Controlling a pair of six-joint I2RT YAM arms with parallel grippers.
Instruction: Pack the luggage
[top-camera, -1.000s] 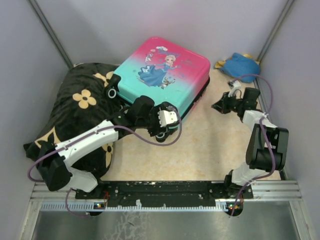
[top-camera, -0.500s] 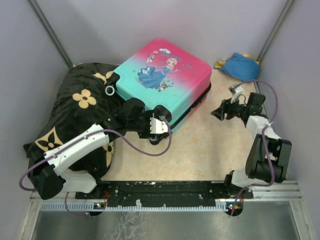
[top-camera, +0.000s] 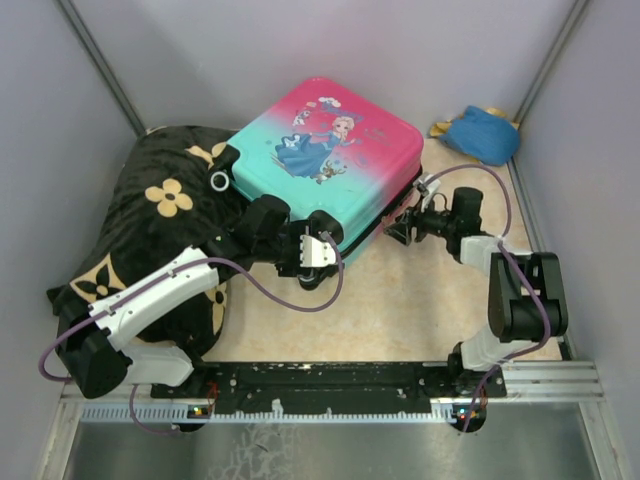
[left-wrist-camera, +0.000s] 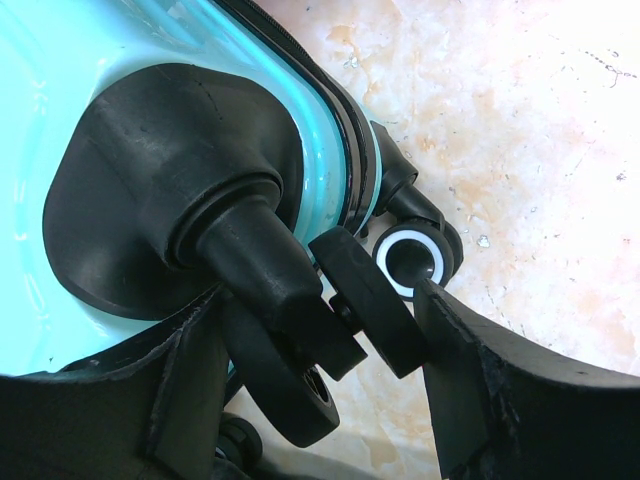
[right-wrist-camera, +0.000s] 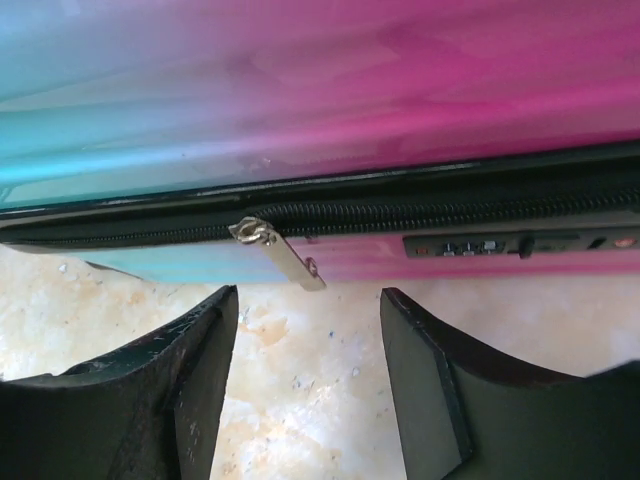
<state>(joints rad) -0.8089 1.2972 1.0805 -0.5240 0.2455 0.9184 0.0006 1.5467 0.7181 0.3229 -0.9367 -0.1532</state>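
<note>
Right claw (right-wrist-camera: 308, 350), now wide and empty, has moved up to the luggage (top-camera: 325, 150) zipper pull (right-wrist-camera: 277, 252); left claw (left-wrist-camera: 325, 375) straddles a wheel (left-wrist-camera: 368, 300), so zipping looks next.

White-and-black arms (top-camera: 160, 295), purple cables (top-camera: 290, 300)

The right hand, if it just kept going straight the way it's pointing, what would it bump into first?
Most likely the silver zipper pull on the suitcase's side. The right hand stands open and aimed at it, with bare floor between, though depth is hard to judge.
</note>
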